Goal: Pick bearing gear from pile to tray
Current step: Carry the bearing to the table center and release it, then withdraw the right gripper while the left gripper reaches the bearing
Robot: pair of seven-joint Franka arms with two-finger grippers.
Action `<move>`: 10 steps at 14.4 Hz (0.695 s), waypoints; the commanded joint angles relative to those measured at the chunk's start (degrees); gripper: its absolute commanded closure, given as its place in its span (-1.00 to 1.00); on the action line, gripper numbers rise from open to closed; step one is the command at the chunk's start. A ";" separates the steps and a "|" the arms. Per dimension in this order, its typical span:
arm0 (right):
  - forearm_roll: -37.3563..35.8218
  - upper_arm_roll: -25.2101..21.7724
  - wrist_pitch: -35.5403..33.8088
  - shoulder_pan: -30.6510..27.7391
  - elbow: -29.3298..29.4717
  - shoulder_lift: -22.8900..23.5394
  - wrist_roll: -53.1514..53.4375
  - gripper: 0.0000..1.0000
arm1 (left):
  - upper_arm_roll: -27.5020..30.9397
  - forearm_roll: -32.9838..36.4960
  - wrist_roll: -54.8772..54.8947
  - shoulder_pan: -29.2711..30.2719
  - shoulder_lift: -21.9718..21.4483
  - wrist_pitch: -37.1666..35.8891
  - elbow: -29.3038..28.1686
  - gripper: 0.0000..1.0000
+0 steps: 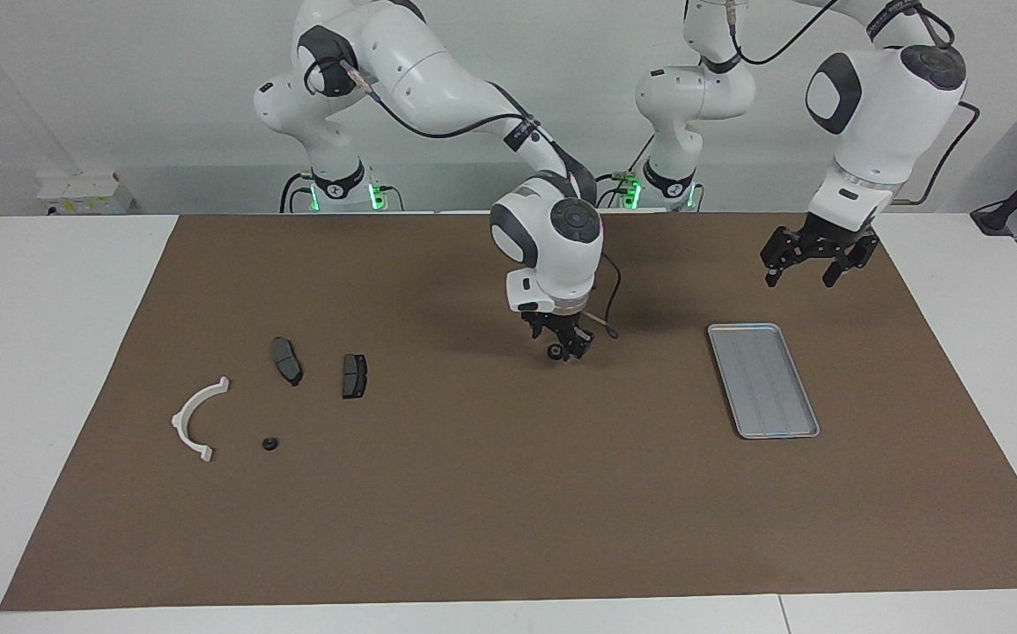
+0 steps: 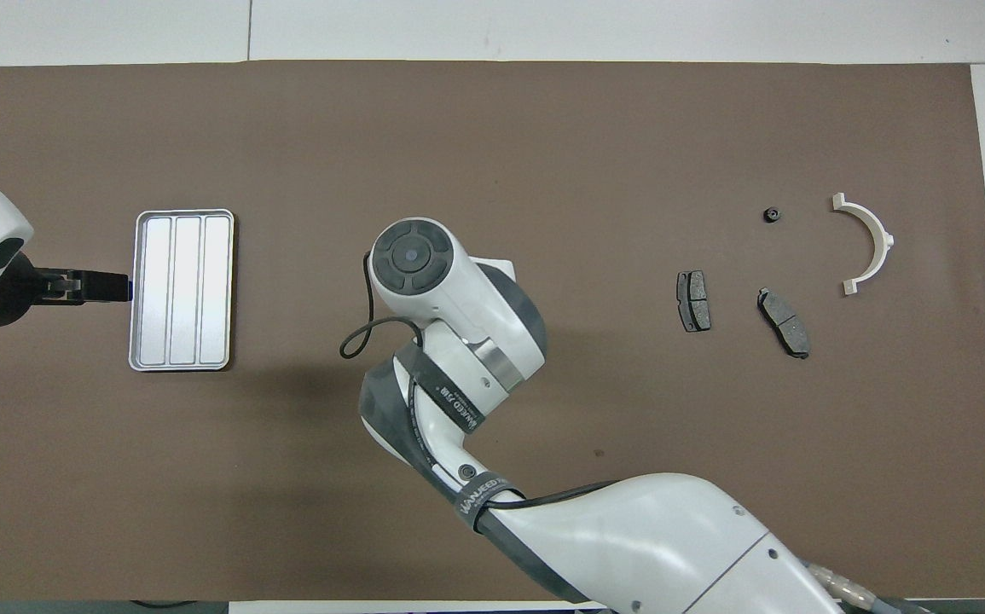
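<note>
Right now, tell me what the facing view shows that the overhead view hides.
Facing view only: the right gripper over the mat's middle, opening beside a small black bearing gear, and the left gripper open. Overhead view only: the tray's ribs, seen clearly. Both: the empty tray, two brake pads, white bracket, one black gear.

A silver-grey ribbed metal tray [image 1: 763, 380] and white curved plastic bracket [image 1: 195, 420] lie on the brown mat [image 1: 473, 493]; beside the bracket, two dark grey pads [image 1: 287, 360].
</note>
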 commanded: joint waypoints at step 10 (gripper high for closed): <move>-2.40 0.74 -12.99 -33.33 -2.02 -13.05 -69.97 -1.00 | -1.02 4.82 -40.13 -22.12 18.52 -1.35 18.01 -0.97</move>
